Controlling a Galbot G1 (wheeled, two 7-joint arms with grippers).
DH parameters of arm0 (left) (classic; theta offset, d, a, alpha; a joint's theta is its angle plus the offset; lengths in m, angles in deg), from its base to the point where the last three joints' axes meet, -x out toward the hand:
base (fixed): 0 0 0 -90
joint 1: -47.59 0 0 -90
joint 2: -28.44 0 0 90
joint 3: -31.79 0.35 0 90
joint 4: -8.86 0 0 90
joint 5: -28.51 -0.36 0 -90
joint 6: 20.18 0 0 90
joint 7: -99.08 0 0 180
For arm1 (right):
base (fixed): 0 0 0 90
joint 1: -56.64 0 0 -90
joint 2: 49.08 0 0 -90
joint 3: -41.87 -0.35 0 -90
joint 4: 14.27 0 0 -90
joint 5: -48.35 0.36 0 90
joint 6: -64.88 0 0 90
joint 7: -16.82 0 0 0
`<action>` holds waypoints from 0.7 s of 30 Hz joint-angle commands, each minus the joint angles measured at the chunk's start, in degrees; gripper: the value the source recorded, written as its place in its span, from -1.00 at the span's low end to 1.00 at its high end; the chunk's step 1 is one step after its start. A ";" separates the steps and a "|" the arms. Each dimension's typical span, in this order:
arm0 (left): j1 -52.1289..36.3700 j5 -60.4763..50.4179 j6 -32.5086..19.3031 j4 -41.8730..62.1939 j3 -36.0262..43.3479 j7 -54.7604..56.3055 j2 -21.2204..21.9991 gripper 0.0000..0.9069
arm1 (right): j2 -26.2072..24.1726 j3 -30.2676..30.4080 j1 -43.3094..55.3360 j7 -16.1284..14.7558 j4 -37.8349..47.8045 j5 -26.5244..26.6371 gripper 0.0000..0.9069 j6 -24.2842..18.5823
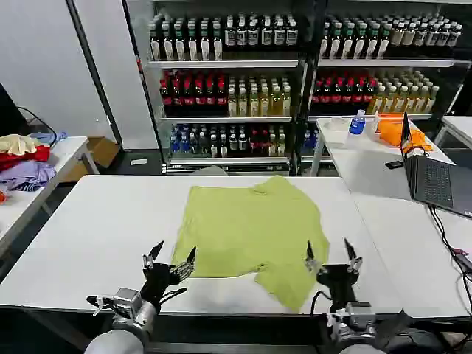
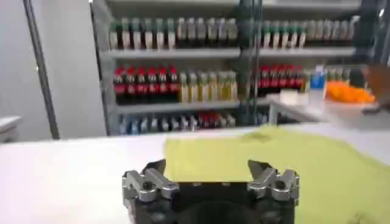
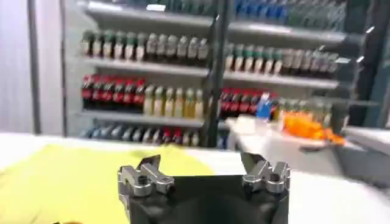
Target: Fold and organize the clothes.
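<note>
T-shirt (image 1: 247,228) flat on table (image 1: 88,236), between left gripper (image 1: 170,261), right gripper (image 1: 333,258), both spread

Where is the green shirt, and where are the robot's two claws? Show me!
T-shirt (image 1: 247,225): head view, middle of the spread cloth.
Left gripper (image 1: 170,260): head view, midway between its open fingertips, at the shirt's near left edge.
Right gripper (image 1: 333,254): head view, midway between its open fingertips, at the shirt's near right corner.

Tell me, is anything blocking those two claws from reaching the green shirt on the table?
Nothing visible does. The T-shirt lies spread on the white table, and both grippers sit at its near edge: the left gripper by its left hem corner, the right gripper by its right side, jaws open. Only bare tabletop lies between.
</note>
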 commanded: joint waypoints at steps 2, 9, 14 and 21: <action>-1.67 2.23 7.96 4.40 0.27 0.84 -4.44 1.00 | -0.75 5.31 -0.90 5.22 2.60 3.84 1.00 5.69; -4.52 2.52 7.95 8.37 1.70 1.17 -3.85 1.00 | -0.20 5.54 0.46 6.41 5.21 6.31 1.00 7.29; -7.30 2.76 7.97 11.60 3.06 2.10 -2.93 1.00 | 0.69 6.37 1.06 6.82 6.89 6.34 1.00 7.46; -8.40 3.99 7.73 13.17 4.48 2.37 -2.03 0.20 | 1.44 7.38 1.40 7.43 8.09 6.28 1.00 8.00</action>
